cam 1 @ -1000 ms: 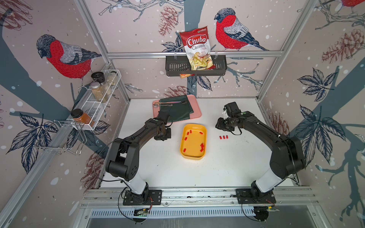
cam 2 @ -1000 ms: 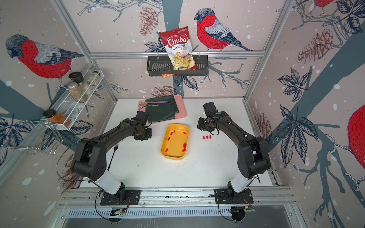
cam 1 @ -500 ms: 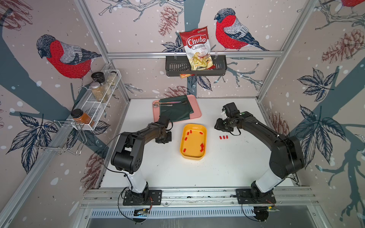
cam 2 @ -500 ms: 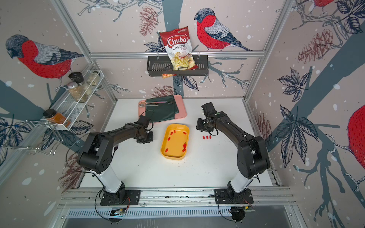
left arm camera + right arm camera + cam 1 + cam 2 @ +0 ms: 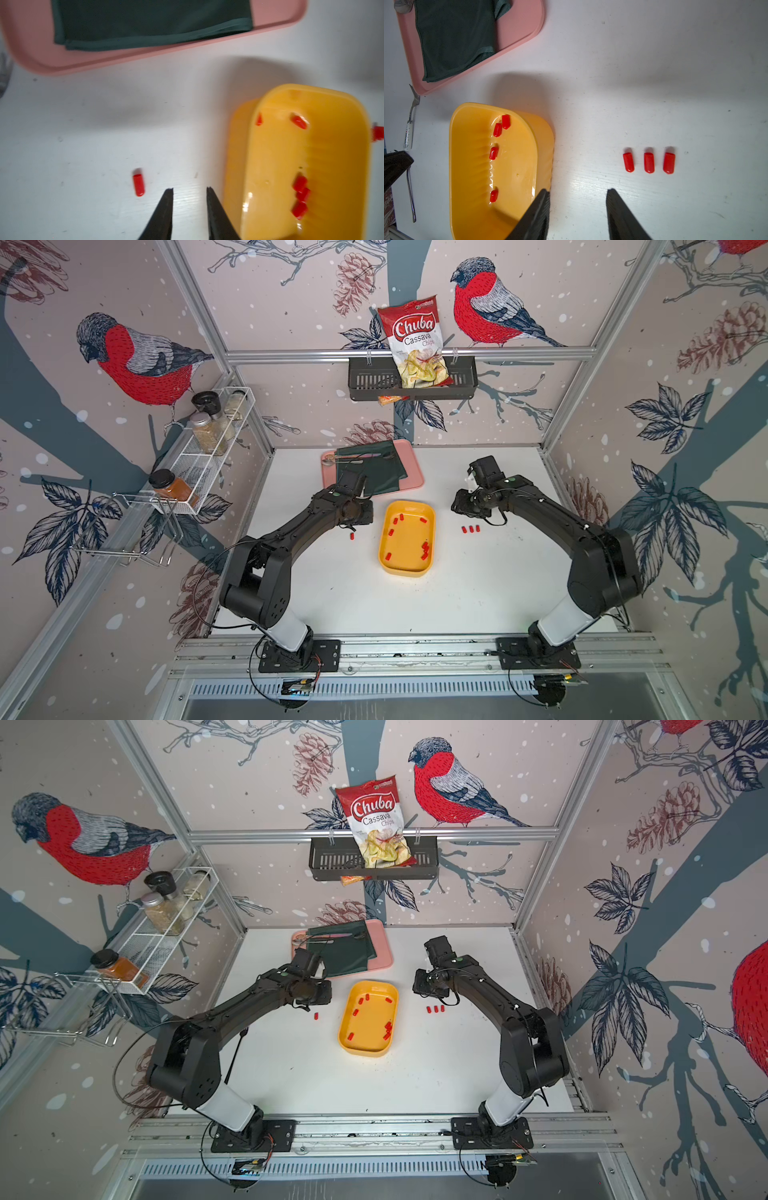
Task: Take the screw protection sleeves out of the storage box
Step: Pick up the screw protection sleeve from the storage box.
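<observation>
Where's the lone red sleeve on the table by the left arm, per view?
In a top view: lone sleeve lying just outside the storage box.
In a top view: same spot, beside the storage box.
Left wrist: close to the left gripper.
Right wrist: not in it.
Shared landmark: the storage box.

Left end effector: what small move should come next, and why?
Probably shift the left end effector sideways over the box, toward the clustered sleeves. It is open and empty, one sleeve already lies on the table beside it, and several remain in the box.
</observation>
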Controlling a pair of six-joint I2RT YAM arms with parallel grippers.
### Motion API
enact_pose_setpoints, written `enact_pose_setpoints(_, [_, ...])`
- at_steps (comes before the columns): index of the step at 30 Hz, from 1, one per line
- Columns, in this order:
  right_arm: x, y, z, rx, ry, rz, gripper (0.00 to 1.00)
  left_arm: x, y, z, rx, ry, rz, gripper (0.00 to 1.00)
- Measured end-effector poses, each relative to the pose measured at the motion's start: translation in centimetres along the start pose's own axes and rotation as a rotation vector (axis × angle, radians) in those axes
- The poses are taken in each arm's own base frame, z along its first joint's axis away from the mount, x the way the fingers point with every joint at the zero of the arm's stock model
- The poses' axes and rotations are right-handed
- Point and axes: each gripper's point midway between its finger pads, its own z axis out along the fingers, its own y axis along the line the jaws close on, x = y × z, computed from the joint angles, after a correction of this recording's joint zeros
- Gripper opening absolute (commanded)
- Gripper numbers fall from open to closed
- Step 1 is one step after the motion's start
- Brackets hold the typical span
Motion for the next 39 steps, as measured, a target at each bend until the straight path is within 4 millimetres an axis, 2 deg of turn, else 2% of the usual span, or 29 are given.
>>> enact_pose_setpoints(2, [0.1, 0.1, 0.1, -0.007, 0.001, 0.001, 0.49, 0.0, -3.2, -0.2, 0.054, 0.011, 0.037, 0.32])
enact_pose_setpoints(5, [0.2, 0.0, 0.3, -0.012, 0.003, 0.005, 0.49, 0.6, -6.5, 0.7, 0.075, 0.041, 0.085, 0.32])
enact_pose_setpoints(8, [0.3, 0.0, 0.3, -0.014, 0.005, 0.008, 0.49, 1.9, -8.7, 2.5, 0.060, 0.093, 0.140, 0.32])
enact_pose_setpoints(10, [0.3, 0.0, 0.3, -0.017, 0.004, 0.008, 0.49, 2.8, -9.1, 4.0, 0.024, 0.126, 0.168, 0.31])
enact_pose_setpoints(13, [0.4, -0.2, 0.2, -0.019, 0.005, 0.013, 0.49, 3.8, -8.1, 5.6, -0.056, 0.161, 0.184, 0.30])
enact_pose_setpoints(19, [0.5, -1.1, -0.3, -0.018, -0.004, 0.031, 0.49, 4.3, -5.8, 6.6, -0.189, 0.169, 0.191, 0.30])
enact_pose_setpoints(31, [0.9, -2.0, -0.5, -0.014, -0.009, 0.050, 0.49, 4.8, -3.9, 9.0, -0.292, 0.190, 0.221, 0.29])
enact_pose_setpoints(39, [0.8, -2.0, -0.5, -0.017, -0.013, 0.050, 0.49, 4.6, -3.6, 9.9, -0.317, 0.188, 0.235, 0.12])
